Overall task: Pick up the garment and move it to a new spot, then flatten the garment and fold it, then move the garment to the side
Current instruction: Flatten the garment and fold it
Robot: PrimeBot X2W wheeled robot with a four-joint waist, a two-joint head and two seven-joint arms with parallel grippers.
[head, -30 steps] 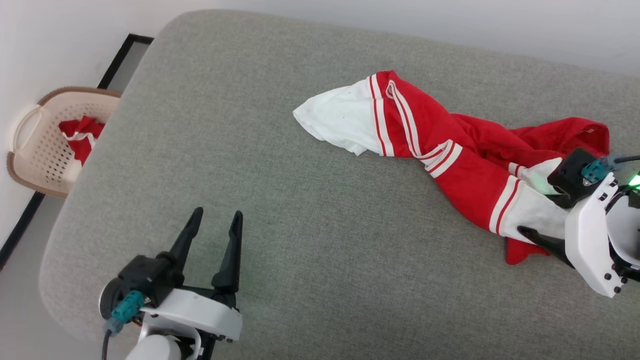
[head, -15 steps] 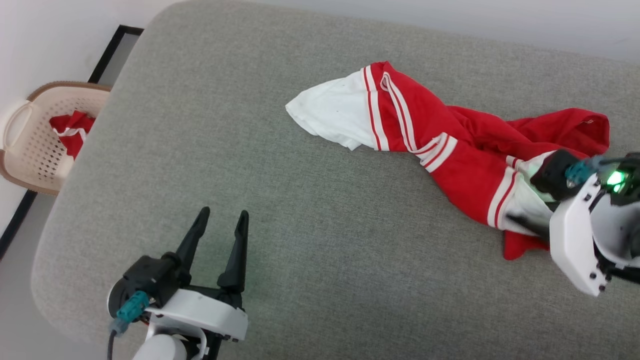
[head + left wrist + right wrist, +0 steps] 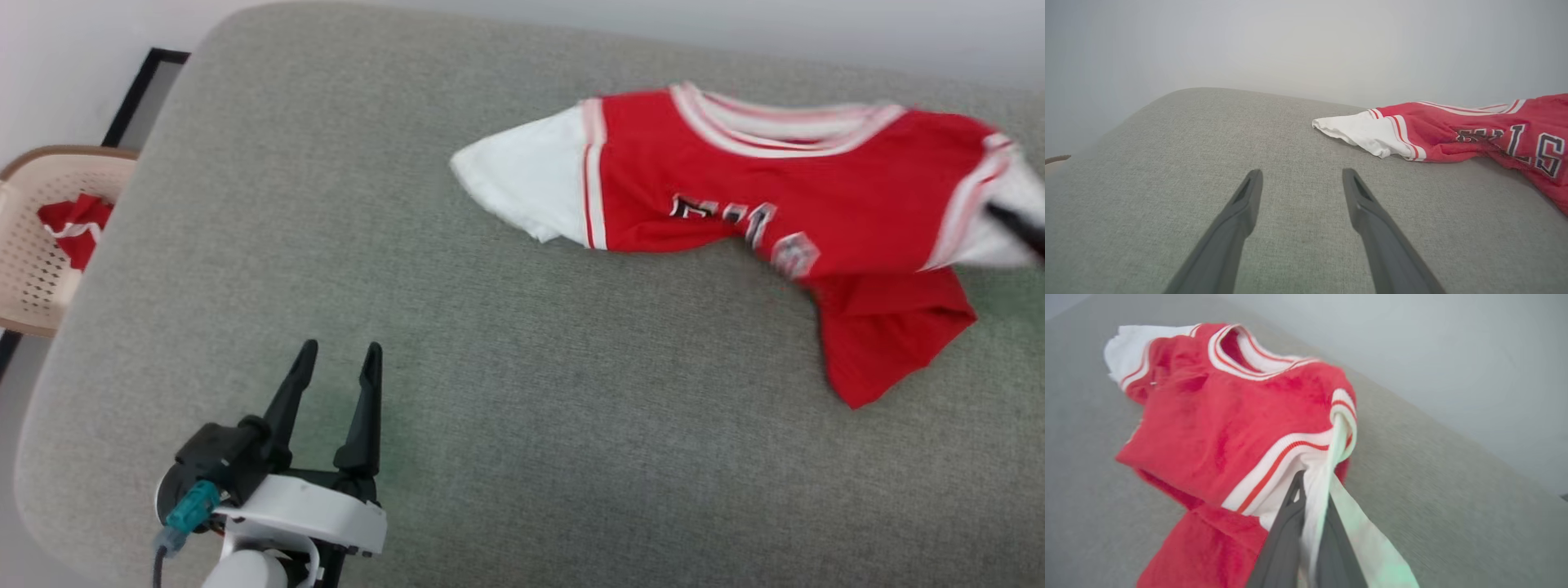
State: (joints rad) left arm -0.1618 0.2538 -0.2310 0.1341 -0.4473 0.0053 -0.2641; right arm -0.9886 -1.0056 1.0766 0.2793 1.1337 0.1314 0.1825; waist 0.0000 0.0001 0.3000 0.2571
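Garment [image 3: 735, 188] is a red T-shirt with white sleeves, and it is on the far right part of the grey cushion top [image 3: 490, 392]. It is pulled out long from side to side. The striped neck band is on the far side and dark letters show on the chest. One white sleeve lies flat on the cushion, pointing to the left. The other white sleeve is at the right end, and the right gripper [image 3: 1308, 490] has its two dark fingers pinched tight on it. That sleeve is pulled up straight to the fingers. The bottom of the shirt is bunched up and points to the near side. The shirt looks a bit blurry in the head view.

The left gripper [image 3: 339, 351] is at the near left, well apart from the shirt. Its fingers are spread wide and hold nothing. A beige basket [image 3: 33, 269] stands past the left edge of the cushion, with a red and white cloth [image 3: 69, 224] inside.
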